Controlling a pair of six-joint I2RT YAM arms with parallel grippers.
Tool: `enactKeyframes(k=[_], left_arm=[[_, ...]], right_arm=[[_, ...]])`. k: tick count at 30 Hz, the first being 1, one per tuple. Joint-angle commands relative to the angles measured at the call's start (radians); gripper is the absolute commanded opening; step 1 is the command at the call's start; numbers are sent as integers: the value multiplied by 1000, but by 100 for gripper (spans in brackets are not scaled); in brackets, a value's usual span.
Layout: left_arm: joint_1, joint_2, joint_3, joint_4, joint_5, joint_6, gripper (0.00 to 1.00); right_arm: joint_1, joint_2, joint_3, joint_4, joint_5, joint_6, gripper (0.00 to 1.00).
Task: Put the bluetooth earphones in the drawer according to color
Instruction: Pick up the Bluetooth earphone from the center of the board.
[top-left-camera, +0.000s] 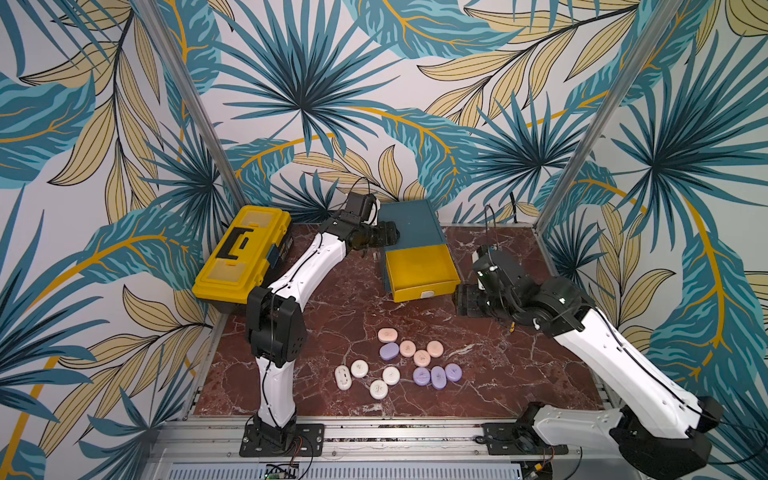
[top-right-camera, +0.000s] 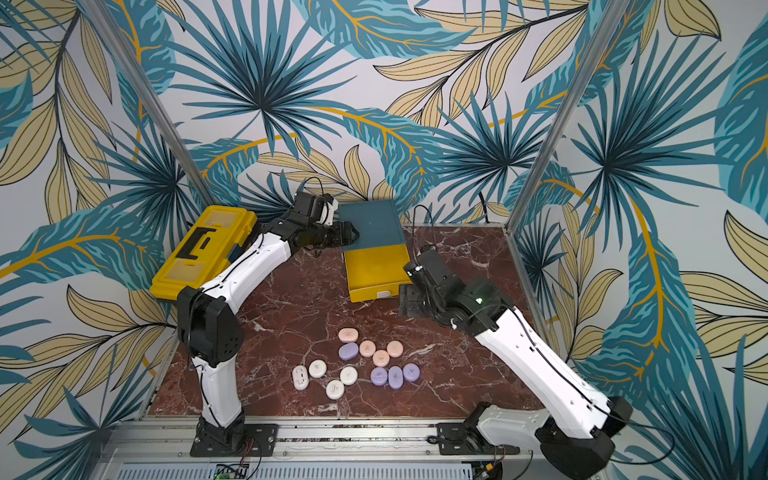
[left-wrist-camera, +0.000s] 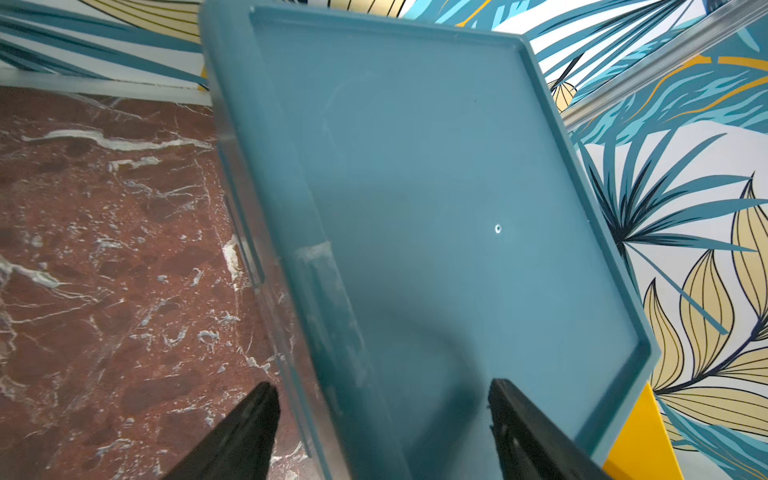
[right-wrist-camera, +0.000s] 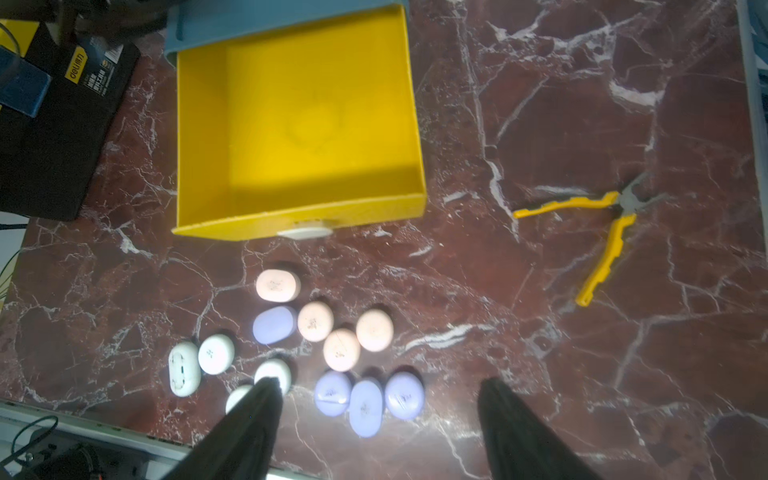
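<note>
Left claw (left-wrist-camera: 382, 384) hangs released over the cabinet's (top-left-camera: 411, 224) edge; right claw (right-wrist-camera: 380, 380), released too, sits beside its open yellow drawer (top-left-camera: 424, 291). I count twelve earphone cases (top-left-camera: 407, 348) before the cabinet.

This is a lab's robot test booth. Printed tropical-leaf backdrop panels (top-left-camera: 415, 62) stand behind bare aluminium frame posts (top-left-camera: 194, 104), and two white-and-black robot arms (top-left-camera: 307, 270) are bolted to a slotted aluminium base rail (top-left-camera: 395, 432).

A closed yellow-and-black toolbox (top-left-camera: 243, 253) sat far left on the marble table (top-left-camera: 332, 299); yellow-handled pliers (right-wrist-camera: 618, 226) lay toward the right.
</note>
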Motion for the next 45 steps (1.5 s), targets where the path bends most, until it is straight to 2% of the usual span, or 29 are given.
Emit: enactKeyframes(k=[1,4,8,11,15,20,26,32,45], left_arm=[[26,-130,-40,16,-39,14,90],[53,-214,-93,29,-52,21,93],[113,-399,-260,51,-72,29,93],[156,-577,-460,48,-112,46,88],[166,-769,-682,-20,-152,66,79],[168,-909,-880,-99,-139,64,77],[171,-988,-989,-135,-178,73,82],[177,-983,-1053,-97,-148,55,84],[182,-978,-1064,-99,-141,62,85]], right_arm=[[5,-52,-116,-98,2,66,80],[4,-82,-186,-123,-33,90,81],[4,-99,-308,-134,-92,129,81],[4,-118,-406,-129,-117,199,79],[4,-137,-524,-37,-197,260,70],[7,-63,-597,53,-246,253,70],[13,41,-626,162,-286,235,75],[22,155,-626,264,-318,213,82],[24,312,-641,323,-258,228,83]])
